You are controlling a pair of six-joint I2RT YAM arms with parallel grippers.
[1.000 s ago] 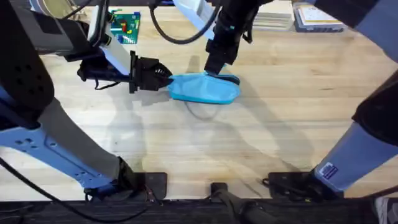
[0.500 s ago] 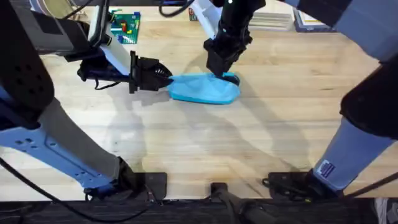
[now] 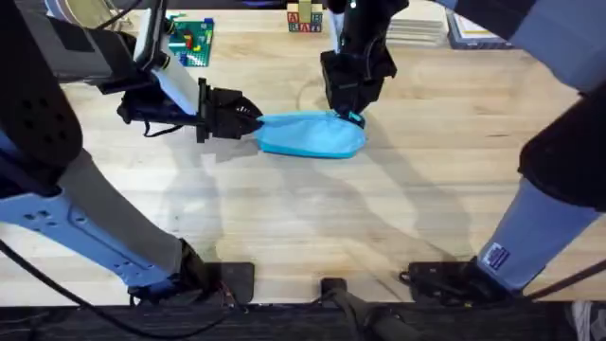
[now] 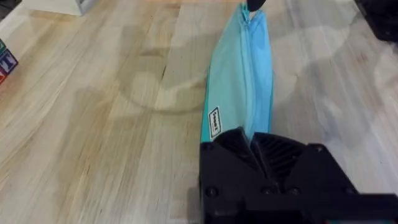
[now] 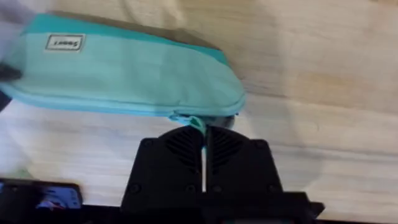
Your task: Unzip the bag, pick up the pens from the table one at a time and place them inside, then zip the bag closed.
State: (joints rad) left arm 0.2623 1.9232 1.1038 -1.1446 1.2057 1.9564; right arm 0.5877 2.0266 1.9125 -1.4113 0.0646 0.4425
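1. The left arm is extended from the lower left across the table, its wrist held low and roughly level.
2. The left gripper [image 3: 254, 120] is clamped on the left end of the bag [image 3: 312, 134].
3. The right arm is reached in over the far side, its wrist pointed steeply down.
4. The right gripper [image 3: 352, 114] is closed on the zipper pull [image 5: 196, 124] at the bag's right end.

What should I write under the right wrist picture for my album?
The right gripper jaws pinch the zipper pull at one end of the blue bag on the table.
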